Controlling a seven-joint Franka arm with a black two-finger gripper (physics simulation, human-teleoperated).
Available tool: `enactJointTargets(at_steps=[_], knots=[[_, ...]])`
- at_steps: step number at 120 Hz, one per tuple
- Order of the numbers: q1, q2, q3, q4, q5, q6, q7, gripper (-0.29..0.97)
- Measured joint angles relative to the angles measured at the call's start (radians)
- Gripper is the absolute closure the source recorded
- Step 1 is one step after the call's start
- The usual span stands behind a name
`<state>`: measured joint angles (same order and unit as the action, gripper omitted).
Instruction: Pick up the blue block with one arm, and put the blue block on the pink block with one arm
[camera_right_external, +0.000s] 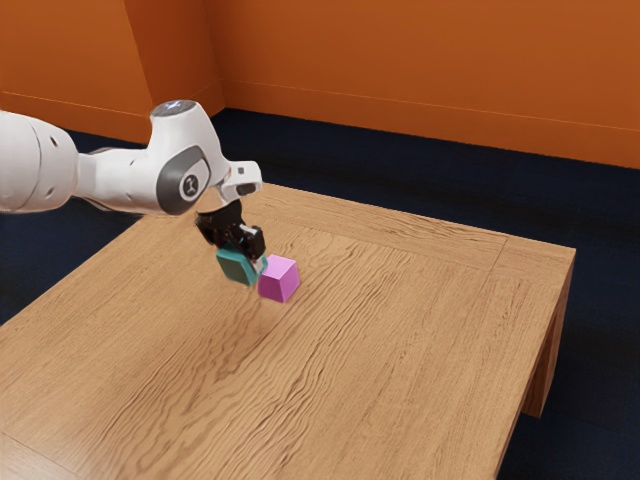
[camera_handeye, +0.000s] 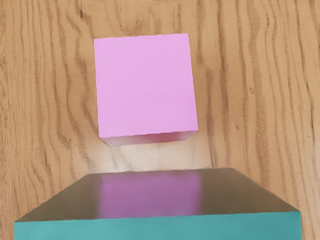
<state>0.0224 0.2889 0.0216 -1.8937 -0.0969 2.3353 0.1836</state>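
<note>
The gripper (camera_right_external: 242, 252) is clenched around the blue block (camera_right_external: 236, 268) (it looks teal), just beside the pink block (camera_right_external: 279, 279) on the exterior view's left, over the table (camera_right_external: 420, 360).

The white jointed arm (camera_right_external: 110, 180) reaches out level, wrist bent downward; its black two-finger gripper (camera_right_external: 240, 252) points down, clamped on the teal-blue cube (camera_right_external: 236, 268) just beneath it.

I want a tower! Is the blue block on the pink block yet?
Not yet. The end effector holds the blue block beside the pink block, whose top is bare.
</note>
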Motion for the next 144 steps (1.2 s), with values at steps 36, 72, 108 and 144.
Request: enactJointTargets(at_steps=[36,72,108,144], knots=[[0.002,0.217,0.016,0.305,-0.003,-0.176,0.012,0.3],[0.002,0.311,0.016,0.452,-0.008,-0.283,0.025,0.3],[0.002,0.353,0.009,0.537,-0.01,-0.34,0.031,0.3],[0.001,0.416,0.009,0.631,-0.012,-0.391,0.036,0.3]])
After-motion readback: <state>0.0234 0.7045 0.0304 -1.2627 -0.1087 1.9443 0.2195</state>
